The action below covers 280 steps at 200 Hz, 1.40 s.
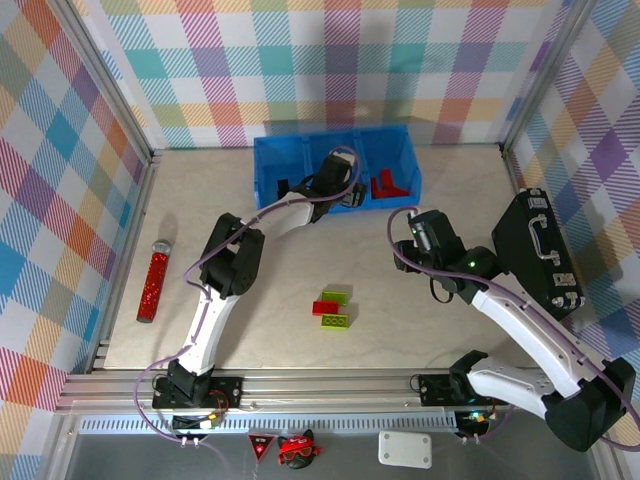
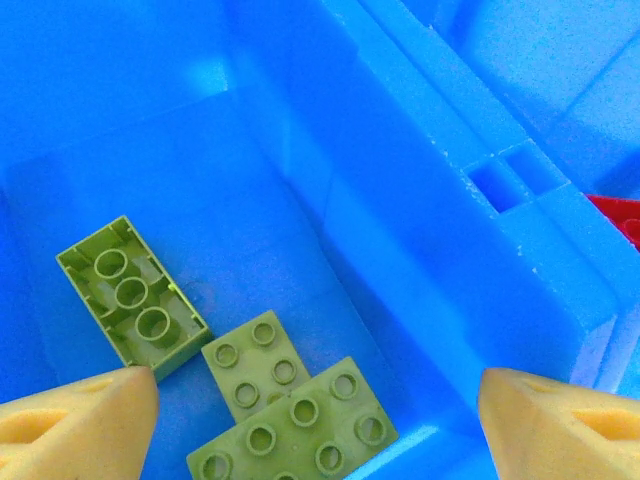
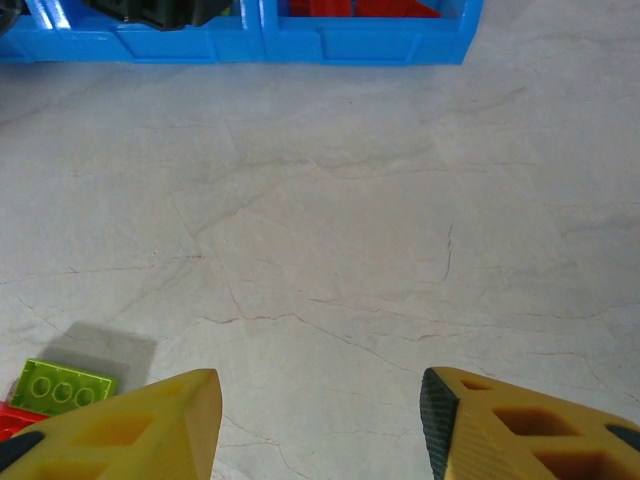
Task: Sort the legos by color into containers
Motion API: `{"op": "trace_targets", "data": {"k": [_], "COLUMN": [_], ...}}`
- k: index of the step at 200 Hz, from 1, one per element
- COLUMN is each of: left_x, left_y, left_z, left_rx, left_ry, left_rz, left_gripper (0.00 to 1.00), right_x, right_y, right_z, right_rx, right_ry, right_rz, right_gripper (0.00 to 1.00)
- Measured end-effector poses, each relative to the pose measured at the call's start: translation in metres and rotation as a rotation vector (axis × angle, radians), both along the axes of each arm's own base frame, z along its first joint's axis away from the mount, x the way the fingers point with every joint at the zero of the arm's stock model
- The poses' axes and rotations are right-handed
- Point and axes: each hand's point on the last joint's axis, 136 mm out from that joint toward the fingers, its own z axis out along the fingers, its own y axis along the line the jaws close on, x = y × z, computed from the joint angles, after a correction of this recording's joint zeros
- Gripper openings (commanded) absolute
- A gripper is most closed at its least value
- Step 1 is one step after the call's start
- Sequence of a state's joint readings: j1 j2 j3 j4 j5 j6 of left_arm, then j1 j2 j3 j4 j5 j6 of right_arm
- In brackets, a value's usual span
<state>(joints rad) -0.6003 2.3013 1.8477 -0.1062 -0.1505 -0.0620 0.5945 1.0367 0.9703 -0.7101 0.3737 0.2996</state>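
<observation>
Green legos (image 2: 130, 295) lie in the bin (image 2: 420, 200) beneath the spread left pincer (image 2: 315, 385); the right pincer (image 3: 318, 385) gapes over the desk (image 3: 350, 200).

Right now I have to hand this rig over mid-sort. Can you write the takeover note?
Left gripper: open, empty, inside the middle compartment of the blue bin, above three lime green legos lying there.
Right gripper: open, empty, above the bare table.
Done: red legos in the right compartment, green in the middle.
Left: on the table, one red lego and two green legos, clustered together.
</observation>
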Motion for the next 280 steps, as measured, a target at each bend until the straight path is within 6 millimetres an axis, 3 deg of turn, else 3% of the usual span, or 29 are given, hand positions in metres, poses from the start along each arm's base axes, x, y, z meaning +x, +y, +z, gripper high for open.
{"op": "trace_targets", "data": {"k": [35, 64, 109, 138, 159, 180, 231, 257, 280], "left_x": [-0.013, -0.023, -0.034, -0.050, -0.067, -0.086, -0.142, -0.160, -0.167], "left_y": [0.021, 0.021, 0.011, 0.016, 0.025, 0.038, 0.081, 0.121, 0.156], "left_z": [0.004, 0.014, 0.061, 0.094, 0.105, 0.100, 0.059, 0.051, 0.056], "left_rx": [0.020, -0.012, -0.131, -0.189, -0.207, -0.196, -0.130, -0.137, -0.163], "left_ry": [0.013, 0.025, 0.011, 0.025, 0.060, 0.120, 0.288, 0.327, 0.322], "left_rz": [0.024, -0.010, -0.054, -0.046, -0.033, -0.010, 0.060, 0.136, 0.211], "left_gripper": [0.82, 0.79, 0.77, 0.76, 0.76, 0.75, 0.75, 0.75, 0.75], "right_x": [0.004, 0.007, 0.007, 0.005, 0.001, -0.004, -0.019, -0.029, -0.039], "right_y": [0.006, 0.012, 0.026, 0.038, 0.049, 0.065, 0.099, 0.122, 0.147], "right_z": [-0.005, -0.010, -0.028, -0.036, -0.042, -0.046, -0.057, -0.064, -0.076], "right_rx": [0.007, 0.017, 0.040, 0.086, 0.113, 0.134, 0.180, 0.201, 0.192], "right_ry": [0.011, 0.028, 0.102, 0.152, 0.192, 0.232, 0.347, 0.410, 0.475], "right_rz": [0.010, 0.025, 0.054, 0.069, 0.084, 0.111, 0.090, 0.045, 0.015], "right_gripper": [0.57, 0.57, 0.55, 0.54, 0.54, 0.53, 0.53, 0.58, 0.62]}}
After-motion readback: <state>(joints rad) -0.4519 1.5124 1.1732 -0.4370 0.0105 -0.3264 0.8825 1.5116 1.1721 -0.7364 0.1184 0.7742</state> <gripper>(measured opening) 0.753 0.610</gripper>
